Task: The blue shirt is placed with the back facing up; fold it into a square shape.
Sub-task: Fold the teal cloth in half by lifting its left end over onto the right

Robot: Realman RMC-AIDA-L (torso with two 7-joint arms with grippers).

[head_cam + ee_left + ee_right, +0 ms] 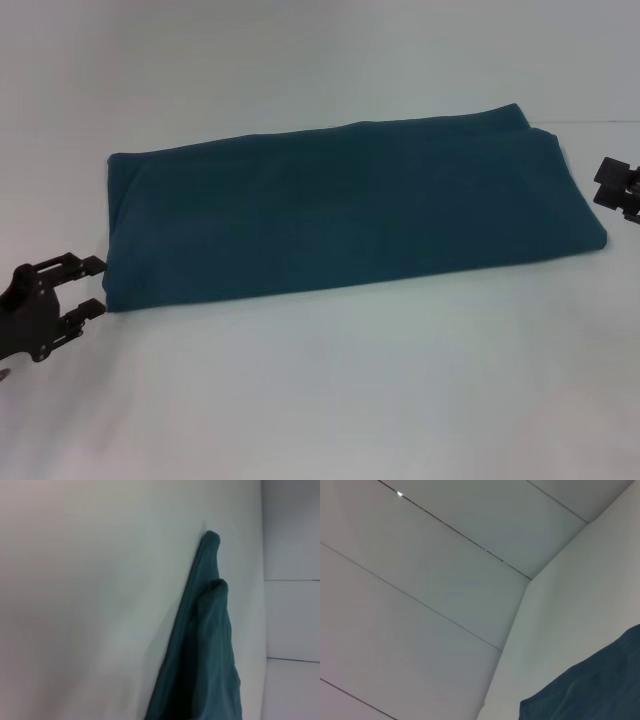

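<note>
the blue shirt [350, 215] lies flat on the white counter [330, 400], folded into a long band that runs across the middle of the head view, its plain side up. its left end sits nearer the robot and its right end farther back, so the band slants a little. a soft crease shows along the far edge near the right end.

the left claw [97, 286] sits low at the left end of the shirt, its two black fingers spread apart with a clear gap between them and pointing toward the cloth. the lower fingertip is just beside the shirt's near left corner, perhaps brushing it, though contact is hard to tell from here. nothing is held between the fingers. the left wrist view looks along the shirt's layered edge [205, 655], where two rounded folds stack on the counter.

the right claw [620, 188] hovers just off the shirt's right end, close to the cloth but apart from it. only part of it shows at the frame edge, and i cannot tell how wide it stands. the right wrist view catches one corner of the shirt [590, 690] against the counter.
</note>
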